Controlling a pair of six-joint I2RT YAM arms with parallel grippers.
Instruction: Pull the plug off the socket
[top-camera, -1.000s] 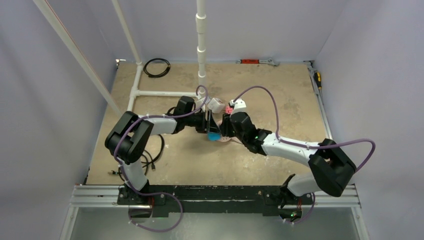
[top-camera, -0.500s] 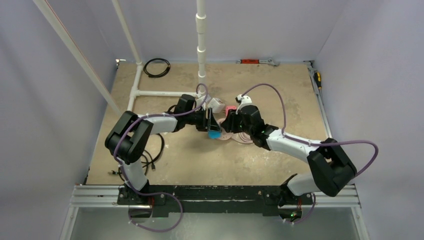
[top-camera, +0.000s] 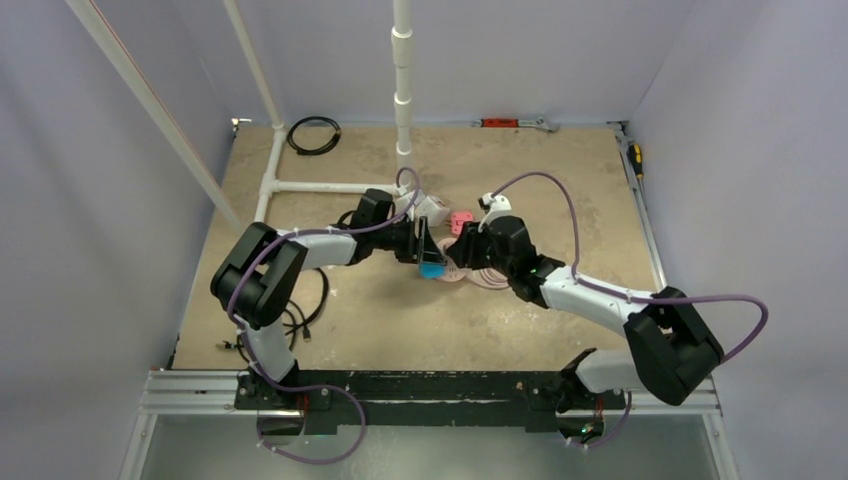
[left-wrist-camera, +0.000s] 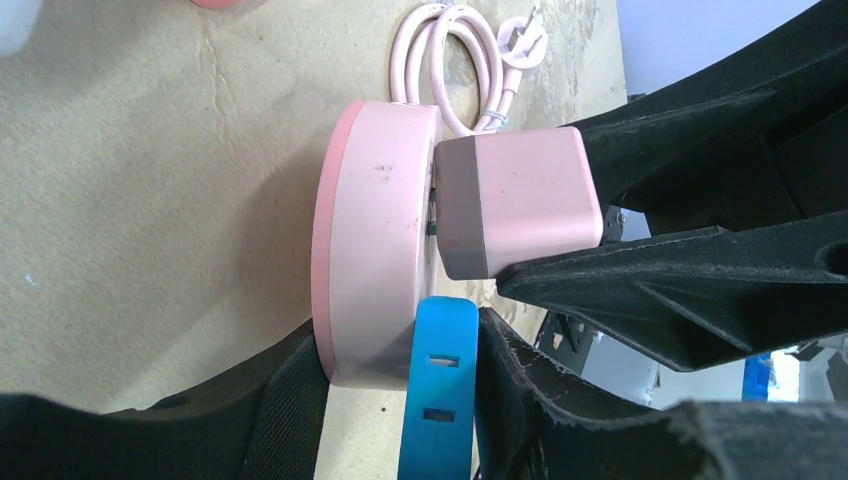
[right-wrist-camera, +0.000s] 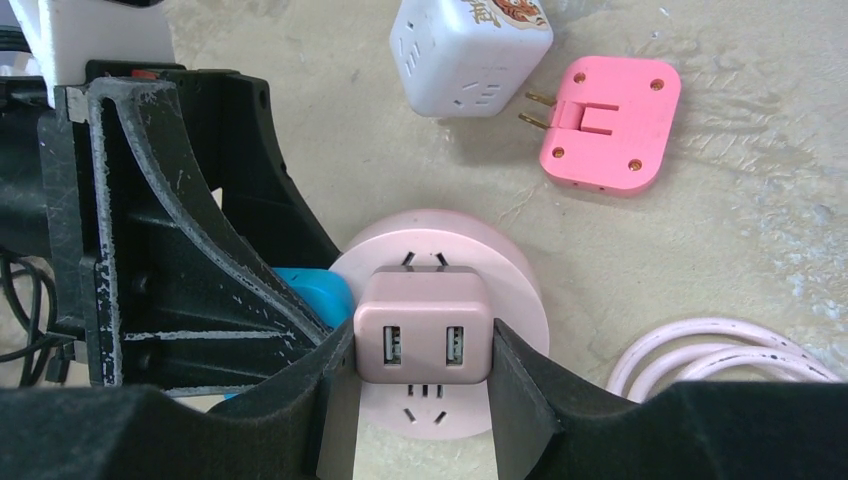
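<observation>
Since a second ago, the right arm's elbow has been swung outward. Now the right end effector (right-wrist-camera: 423, 345) is clamped on the square pink plug (left-wrist-camera: 520, 200), with a narrow gap seen between it and the round pale-pink socket (left-wrist-camera: 375, 230). The socket's rim is gripped by the left end effector (left-wrist-camera: 370, 375), near the middle of the table (right-wrist-camera: 750, 230). A coiled pink cord (right-wrist-camera: 720, 350) is laid just beside. A white cube adapter (right-wrist-camera: 470, 50) and a flat pink adapter (right-wrist-camera: 610, 120) are set beyond.

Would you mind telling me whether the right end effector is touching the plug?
Touching: the right wrist view shows the right end effector with both fingers pressed against the sides of the plug.
</observation>
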